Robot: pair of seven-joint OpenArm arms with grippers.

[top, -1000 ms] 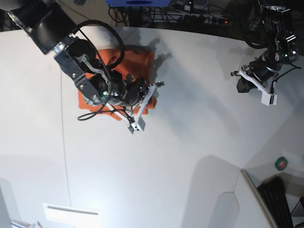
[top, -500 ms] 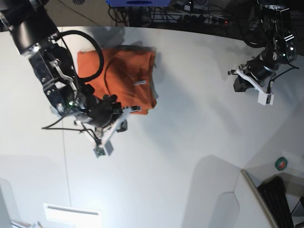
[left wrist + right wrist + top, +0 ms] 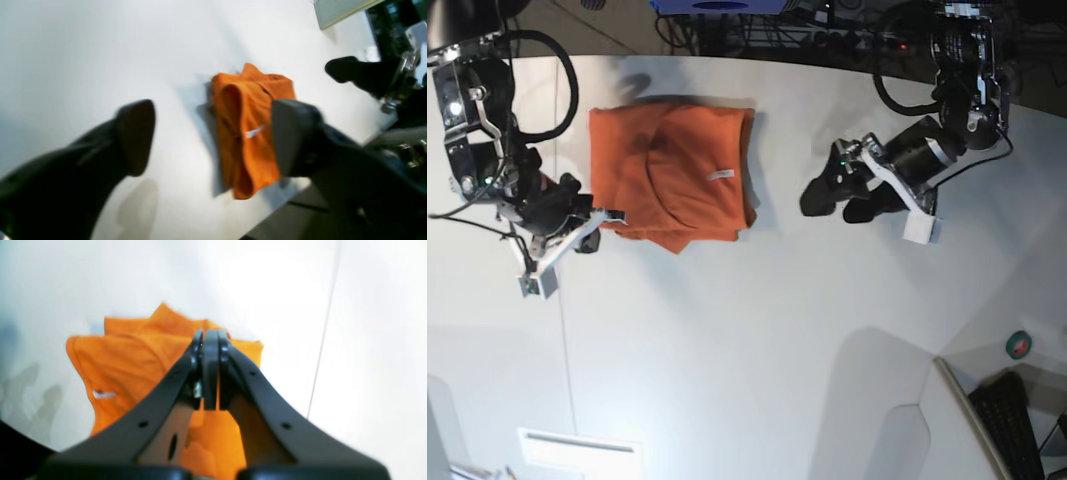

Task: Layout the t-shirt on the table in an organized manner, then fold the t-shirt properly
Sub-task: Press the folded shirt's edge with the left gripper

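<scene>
The table (image 3: 757, 340) is a broad white top with a thin straight seam (image 3: 562, 330) running down its length in the base view, and a curved far edge. On it, just to the side of that seam and near the far edge, lies the t-shirt (image 3: 672, 175), plain orange, folded into a rough rectangle with rumpled, uneven edges. Its round collar curves across the upper layer, and the small pale neck tag (image 3: 720, 175) shows on top, toward the side of the t-shirt away from the seam.

The right claw (image 3: 592, 228) sits by the corner of the t-shirt nearest the seam, right at the cloth's edge. In the right wrist view its two fingers are pressed together, with nothing seen between them, and the orange cloth lies beyond the tips.

The left claw (image 3: 827, 195) hangs over bare table on the opposite side of the t-shirt, well apart from it. In the left wrist view its dark fingers (image 3: 133, 136) stand wide apart, holding nothing, and the t-shirt shows between them in the distance.
</scene>
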